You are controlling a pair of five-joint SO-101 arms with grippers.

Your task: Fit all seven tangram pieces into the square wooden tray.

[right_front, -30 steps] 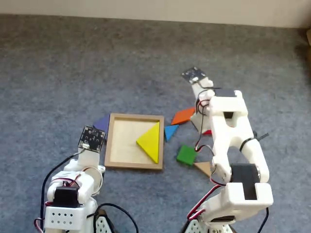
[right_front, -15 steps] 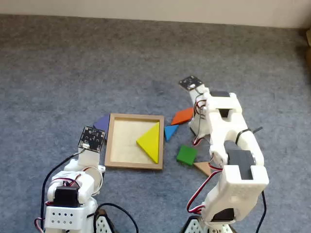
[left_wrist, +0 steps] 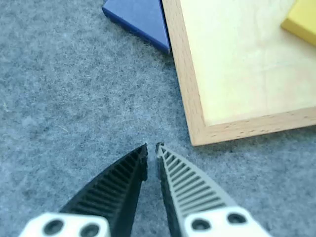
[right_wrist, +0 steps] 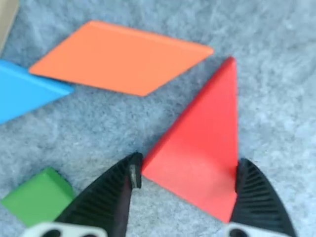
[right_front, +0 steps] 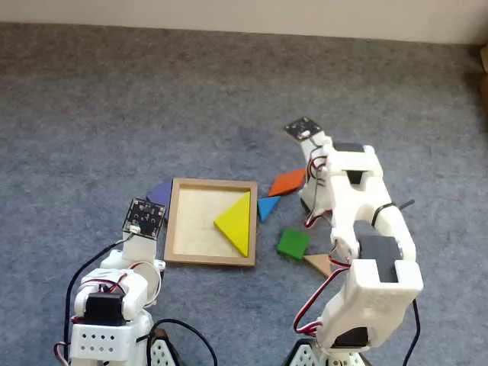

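My right jaws stand wide astride the red triangle [right_wrist: 202, 143], 3 o'clock of the tray [right_front: 213, 184]. I judge it light, stiff and slick, so I'd pinch its flat edges. My left jaws are nearly closed, empty.

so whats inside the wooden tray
One yellow triangle lies against the right side of the wooden tray; the remaining floor is bare wood. Anything beneath the triangle is covered.

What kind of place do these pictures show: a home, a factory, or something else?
Probably a small indoor robotics test bench: a left arm and a right arm stand on a grey carpet-like surface, with a wooden puzzle tray and a yellow triangle in it.
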